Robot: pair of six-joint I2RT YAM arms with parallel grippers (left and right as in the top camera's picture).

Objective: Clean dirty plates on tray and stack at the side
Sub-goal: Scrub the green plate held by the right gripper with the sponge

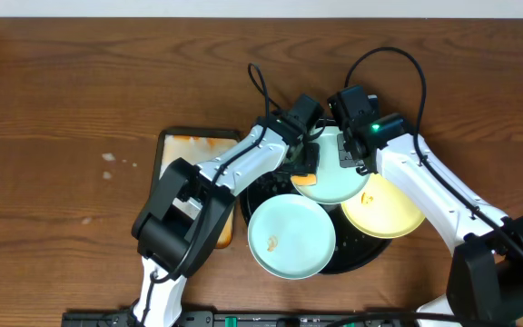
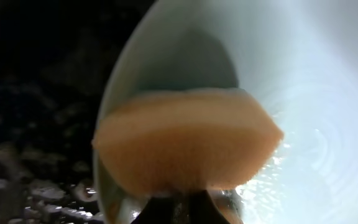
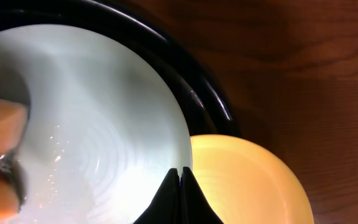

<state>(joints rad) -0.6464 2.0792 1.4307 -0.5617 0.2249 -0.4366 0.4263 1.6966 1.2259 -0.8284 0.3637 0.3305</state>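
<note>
- Left tool [image 1: 301, 156] clamped on sponge [image 2: 185, 140], which presses into mint plate [image 3: 104, 118].
- Right tool [image 3: 180, 172] pinched together above that plate's rim.
- Yellow plate [image 3: 247, 183] and second mint plate [image 1: 291, 238] lie on tray [image 3: 199, 87].

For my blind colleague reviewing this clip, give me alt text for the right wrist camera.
The right fingers hover shut above the rim of a pale mint plate over the black tray. An orange sponge touches the plate's left side; a yellow plate sits at lower right.
</note>
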